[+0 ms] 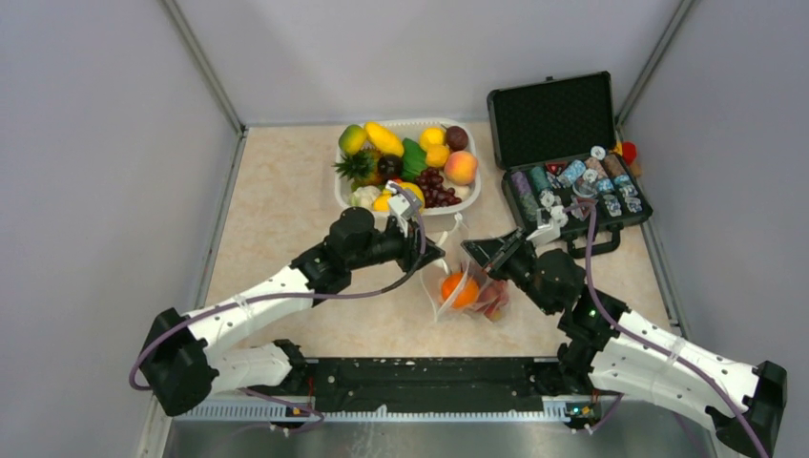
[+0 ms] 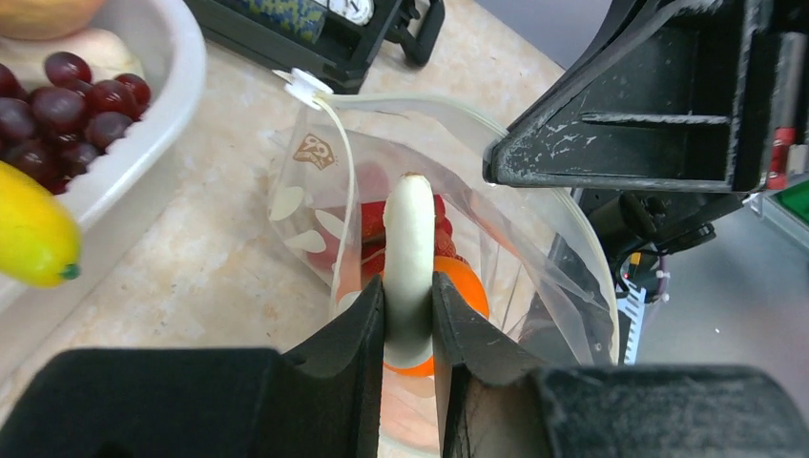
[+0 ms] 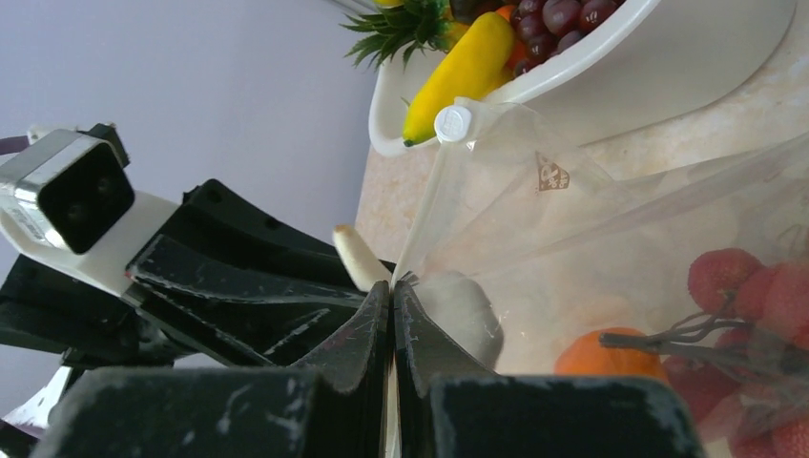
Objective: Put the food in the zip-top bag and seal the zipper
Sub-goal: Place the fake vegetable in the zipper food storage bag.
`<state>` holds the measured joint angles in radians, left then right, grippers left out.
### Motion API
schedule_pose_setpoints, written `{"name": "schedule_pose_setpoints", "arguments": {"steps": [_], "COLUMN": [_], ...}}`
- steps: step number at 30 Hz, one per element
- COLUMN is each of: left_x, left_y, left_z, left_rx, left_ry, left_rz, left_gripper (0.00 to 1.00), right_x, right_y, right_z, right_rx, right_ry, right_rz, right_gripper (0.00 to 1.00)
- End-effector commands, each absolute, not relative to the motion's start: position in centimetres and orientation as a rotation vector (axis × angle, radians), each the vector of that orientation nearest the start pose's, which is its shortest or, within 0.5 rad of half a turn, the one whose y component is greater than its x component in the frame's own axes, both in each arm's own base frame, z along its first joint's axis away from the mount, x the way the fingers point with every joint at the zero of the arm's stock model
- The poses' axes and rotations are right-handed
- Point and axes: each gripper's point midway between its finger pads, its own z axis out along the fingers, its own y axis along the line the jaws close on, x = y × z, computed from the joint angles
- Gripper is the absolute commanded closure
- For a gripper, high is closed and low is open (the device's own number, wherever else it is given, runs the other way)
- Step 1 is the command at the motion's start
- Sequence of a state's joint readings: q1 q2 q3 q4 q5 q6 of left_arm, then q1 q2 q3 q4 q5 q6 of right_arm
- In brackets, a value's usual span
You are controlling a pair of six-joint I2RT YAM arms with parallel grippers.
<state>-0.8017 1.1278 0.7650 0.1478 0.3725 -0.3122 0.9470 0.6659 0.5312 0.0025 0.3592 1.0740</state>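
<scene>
The clear dotted zip-top bag (image 1: pixel 467 291) stands open between my grippers, with an orange (image 1: pixel 459 289) and red lychees (image 1: pixel 496 301) inside. My left gripper (image 1: pixel 431 256) is shut on a white elongated toy food piece (image 2: pixel 408 229) and holds it over the bag's mouth, above the orange (image 2: pixel 467 286). My right gripper (image 1: pixel 474 250) is shut on the bag's top edge at the zipper strip (image 3: pixel 425 200), whose white slider (image 3: pixel 453 122) sits at the far end. In the right wrist view the jaws (image 3: pixel 392 284) pinch thin plastic.
The white tub (image 1: pixel 474 191) behind the bag holds banana, grapes, peach, pineapple and other fruit. An open black case (image 1: pixel 563 114) with round chips (image 1: pixel 577 181) sits at the back right. Grey walls enclose the table.
</scene>
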Motion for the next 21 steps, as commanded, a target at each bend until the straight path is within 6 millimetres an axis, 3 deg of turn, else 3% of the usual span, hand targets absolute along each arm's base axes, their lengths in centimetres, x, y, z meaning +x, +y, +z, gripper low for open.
{"name": "schedule_pose_setpoints", "arguments": {"steps": [1,5,10,16,19,21], "left_x": [21.1,20.6,21.9,23.7,23.8,23.8], "left_y": [-34.1,-35.0,-35.3,-35.5,-36.2,-36.4], "left_z": [26.5,26.8,26.0,27.9,27.8,27.1], "left_rx": [0.769,0.797,0.764,0.633,0.677,0.717], "left_ry": [1.631,1.586,1.579,1.438,1.411,1.439], "left_rz": [-1.111,-1.103,-1.022,-0.993,-0.976,-0.956], "left_gripper": [0.76,0.73,0.68,0.66,0.65,0.58], "right_x": [19.8,19.6,19.4,18.7,18.8,18.9], "right_y": [24.2,24.0,23.6,22.8,22.2,21.7], "right_z": [29.2,29.9,30.9,32.8,32.7,32.2], "right_rx": [0.377,0.393,0.424,0.467,0.490,0.513], "right_ry": [1.703,1.677,1.640,1.557,1.554,1.563], "right_rz": [1.297,1.326,1.371,1.465,1.446,1.421], "right_gripper": [1.00,1.00,1.00,1.00,1.00,1.00]}}
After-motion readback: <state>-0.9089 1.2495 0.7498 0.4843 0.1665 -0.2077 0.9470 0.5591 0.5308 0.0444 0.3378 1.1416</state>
